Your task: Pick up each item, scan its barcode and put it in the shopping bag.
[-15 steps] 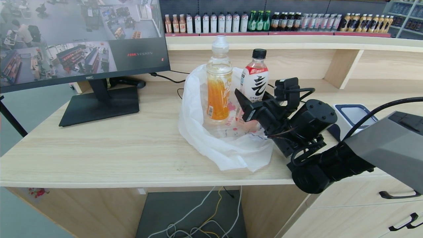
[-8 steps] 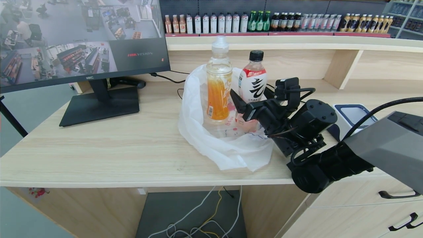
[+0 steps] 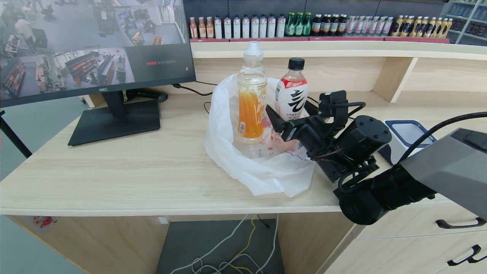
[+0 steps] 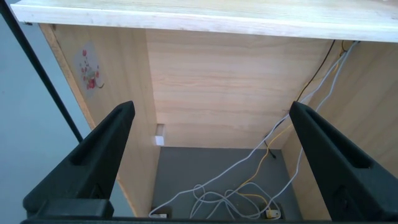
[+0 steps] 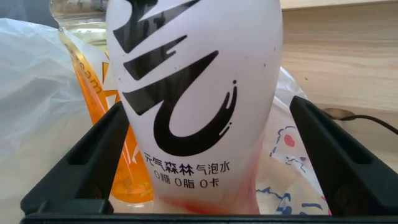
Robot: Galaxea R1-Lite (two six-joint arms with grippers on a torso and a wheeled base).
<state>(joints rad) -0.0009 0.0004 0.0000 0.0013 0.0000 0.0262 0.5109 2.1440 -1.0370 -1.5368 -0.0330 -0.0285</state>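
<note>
A white shopping bag [image 3: 243, 163] sits slumped open on the wooden counter [image 3: 114, 171]. Two bottles stand upright in it: a tall clear bottle of orange drink [image 3: 251, 102] and, to its right, a white-labelled bottle [image 3: 292, 95] with a black cap. My right gripper [image 3: 287, 116] is at the bag's right side, open, with one finger on each side of the white-labelled bottle's [image 5: 196, 106] lower half and a narrow gap beside it. The orange bottle [image 5: 93, 118] stands just behind. My left gripper [image 4: 208, 155] hangs open below the counter's edge, holding nothing.
A barcode scanner pad [image 3: 405, 133] lies on the counter to the right of the bag. A monitor [image 3: 95, 45] on a black stand occupies the back left, with a handheld scanner [image 3: 148, 94] behind it. A raised shelf ledge [image 3: 342, 49] runs along the back. Cables [image 4: 236, 193] lie under the counter.
The white-labelled bottle stayed standing upright in the bag. My right gripper's fingers spread off it and the arm drew slightly back to the right.
</note>
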